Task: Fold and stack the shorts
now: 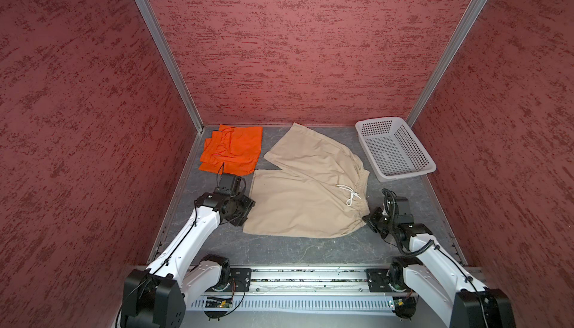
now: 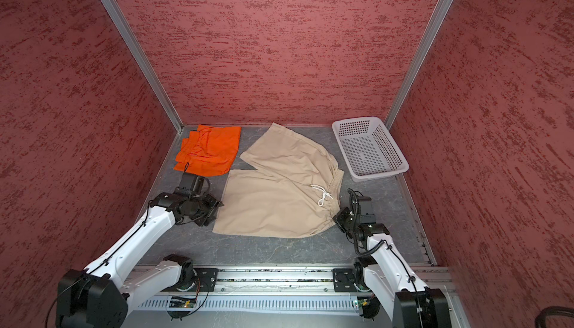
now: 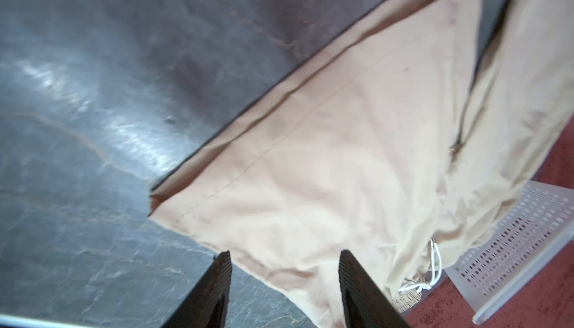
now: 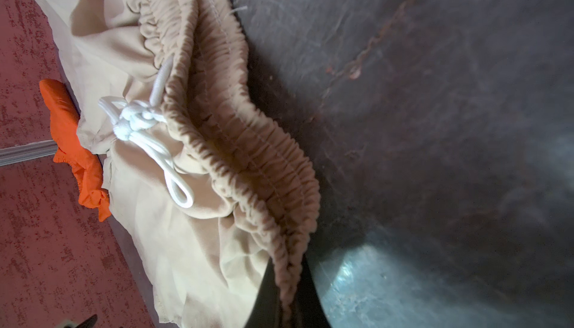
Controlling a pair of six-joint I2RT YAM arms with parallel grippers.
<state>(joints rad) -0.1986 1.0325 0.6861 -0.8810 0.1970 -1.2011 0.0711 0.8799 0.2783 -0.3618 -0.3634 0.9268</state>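
Beige shorts lying flat on the surface, hem left, waistband right
My right end effector is clenching the waistband corner; my left end effector is hovering released at the near leg's hem.

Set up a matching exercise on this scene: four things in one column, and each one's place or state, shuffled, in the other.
Things
1. orange shorts
2. beige shorts
3. basket
4. right gripper

Place or state
a. shut on a gathered waistband
b. spread out in the middle
c. folded, far left corner
d. far right corner

Pairs: 1-c, 2-b, 3-d, 4-a
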